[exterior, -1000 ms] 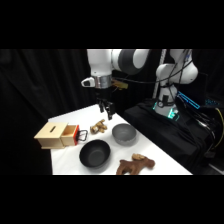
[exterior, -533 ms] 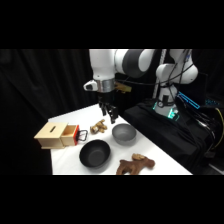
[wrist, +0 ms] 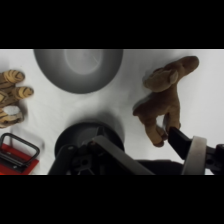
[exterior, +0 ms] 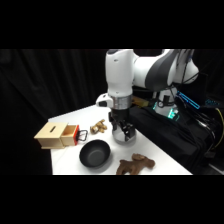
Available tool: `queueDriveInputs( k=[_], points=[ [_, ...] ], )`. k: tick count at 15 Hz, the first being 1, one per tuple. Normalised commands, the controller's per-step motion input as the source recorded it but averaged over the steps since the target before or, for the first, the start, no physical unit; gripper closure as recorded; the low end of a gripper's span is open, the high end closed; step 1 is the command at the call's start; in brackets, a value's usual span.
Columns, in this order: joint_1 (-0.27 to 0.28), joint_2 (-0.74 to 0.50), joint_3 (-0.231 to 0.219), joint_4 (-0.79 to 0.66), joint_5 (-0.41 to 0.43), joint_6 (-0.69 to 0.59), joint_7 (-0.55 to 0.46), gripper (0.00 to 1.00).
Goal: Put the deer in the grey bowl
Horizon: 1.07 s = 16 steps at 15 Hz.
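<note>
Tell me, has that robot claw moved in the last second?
Yes. In the side view the gripper has swung toward the picture's right and come lower: it was above the tan striped figure, and now it hangs where the grey bowl stood.

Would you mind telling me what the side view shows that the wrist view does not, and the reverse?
Only the side view shows the arm's base. The wrist view shows more clearly the grey bowl, partly hidden behind the gripper from the side. Both show the deer, the black bowl and the tan figure.
</note>
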Motion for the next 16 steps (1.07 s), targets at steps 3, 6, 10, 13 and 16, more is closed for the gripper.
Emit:
queueDriveInputs(
  k=[3, 6, 10, 13, 16],
  points=[
    [0.098, 0.14, 0.037, -0.04, -0.050, 0.33, 0.21, 0.00],
    [0.085, 0.23, -0.009, -0.01, -0.098, 0.34, 0.20, 0.00],
    [0.113, 0.28, -0.057, 0.03, -0.125, 0.29, 0.19, 0.00],
    [0.211, 0.19, -0.104, 0.03, -0.169, 0.21, 0.25, 0.00],
    [0.278, 0.12, -0.120, 0.05, -0.181, 0.13, 0.28, 0.00]
  ],
)
